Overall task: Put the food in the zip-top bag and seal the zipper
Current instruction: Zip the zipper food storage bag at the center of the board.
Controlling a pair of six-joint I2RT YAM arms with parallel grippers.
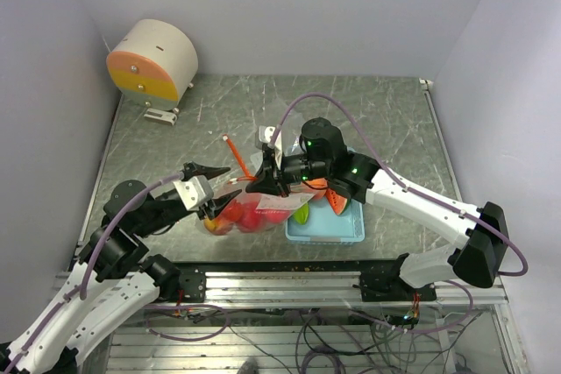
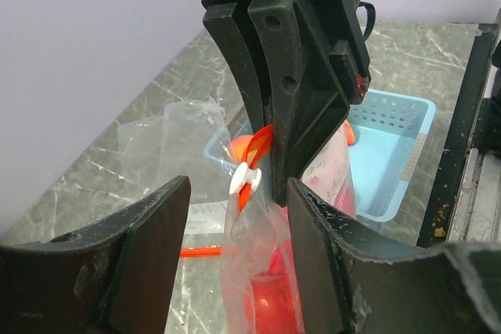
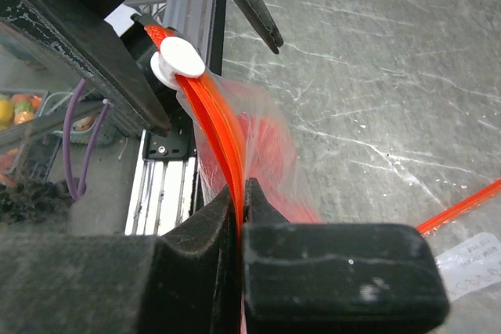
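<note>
Clamping the zipper (image 3: 211,127) edge-on, my right pincer (image 3: 239,193) holds the zip-top bag (image 1: 250,209) up off the surface (image 1: 368,120), its two fingers pressed together with the red-orange strip running out from between them. The strip climbs away from that grip to a white slider (image 3: 178,60) at its far end.

My left pincer (image 2: 239,193) faces it from the other side, released. Its fingers (image 2: 149,256) stand wide apart, with the top of the bag and the slider rising in the gap between them. From the left wrist view neither finger appears to press on the plastic.

In the top view the bag hangs between the two arms, just left of the light blue tray (image 1: 337,232). Through the clear plastic I see red round fruits (image 1: 248,214) bunched at the bottom and an orange ball (image 1: 216,224) at the corner nearest the left arm.

A green piece (image 1: 302,214) shows at the tray's left rim; I cannot tell whether it sits inside the bag or in the tray. A red-orange slice (image 1: 336,201) lies in the tray under the right wrist.

A loose red-orange strip (image 1: 235,153) rests on the surface behind the bag, and a round cream-and-orange drum (image 1: 153,63) stands at the back left corner.
</note>
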